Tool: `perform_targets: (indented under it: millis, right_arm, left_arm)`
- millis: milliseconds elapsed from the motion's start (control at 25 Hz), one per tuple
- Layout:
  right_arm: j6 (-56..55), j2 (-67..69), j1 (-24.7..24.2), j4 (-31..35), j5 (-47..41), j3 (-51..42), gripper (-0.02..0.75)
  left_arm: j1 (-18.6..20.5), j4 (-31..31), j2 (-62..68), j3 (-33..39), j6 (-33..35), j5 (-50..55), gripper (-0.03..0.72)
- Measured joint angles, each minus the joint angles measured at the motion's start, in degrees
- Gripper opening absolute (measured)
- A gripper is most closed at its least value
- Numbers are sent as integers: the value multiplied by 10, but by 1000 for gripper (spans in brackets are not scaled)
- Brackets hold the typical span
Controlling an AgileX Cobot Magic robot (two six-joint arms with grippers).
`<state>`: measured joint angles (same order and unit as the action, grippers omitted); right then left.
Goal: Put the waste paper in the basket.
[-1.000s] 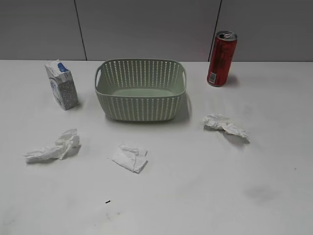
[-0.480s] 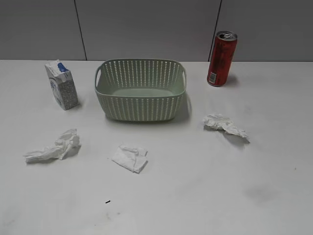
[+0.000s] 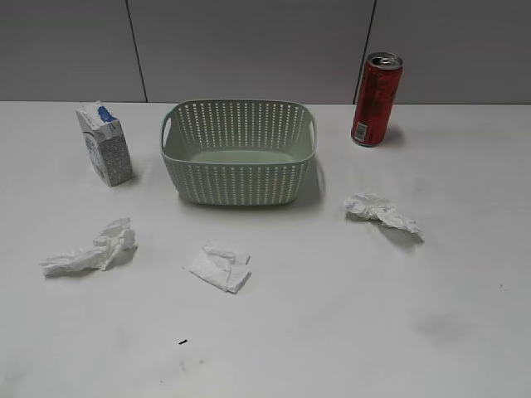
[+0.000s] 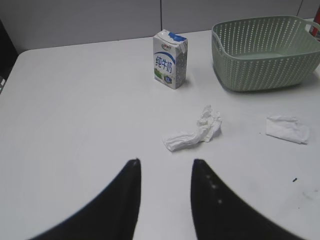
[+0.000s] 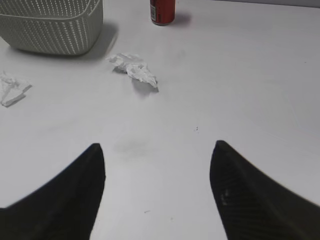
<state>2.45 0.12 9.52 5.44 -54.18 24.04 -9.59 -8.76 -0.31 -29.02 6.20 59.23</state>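
Three crumpled white paper wads lie on the white table: a left wad, a middle wad and a right wad. The sage-green slotted basket stands behind them and looks empty. My left gripper is open and empty, high above the table and well short of the left wad; the middle wad and basket lie to its right. My right gripper is open and empty, well short of the right wad. Neither gripper shows in the exterior view.
A white-and-blue milk carton stands left of the basket, also in the left wrist view. A red drink can stands at the back right, also in the right wrist view. A grey wall runs behind the table.
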Motion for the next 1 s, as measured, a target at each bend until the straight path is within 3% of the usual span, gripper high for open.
perform_targets:
  millis: [80, 280, 400, 1000]
  right_arm:
    - [0, 15, 0, 0, 1, 1, 500]
    - [2, 81, 0, 0, 22, 11, 500]
    - [2, 138, 0, 0, 46, 17, 500]
    - [2, 537, 0, 6, 103, 114, 501]
  left_arm:
    - [0, 0, 0, 0, 0, 0, 315]
    - [0, -1, 0, 0, 0, 0, 561]
    - [0, -1, 0, 0, 0, 0, 651]
    - [0, 2, 0, 0, 0, 0, 631]
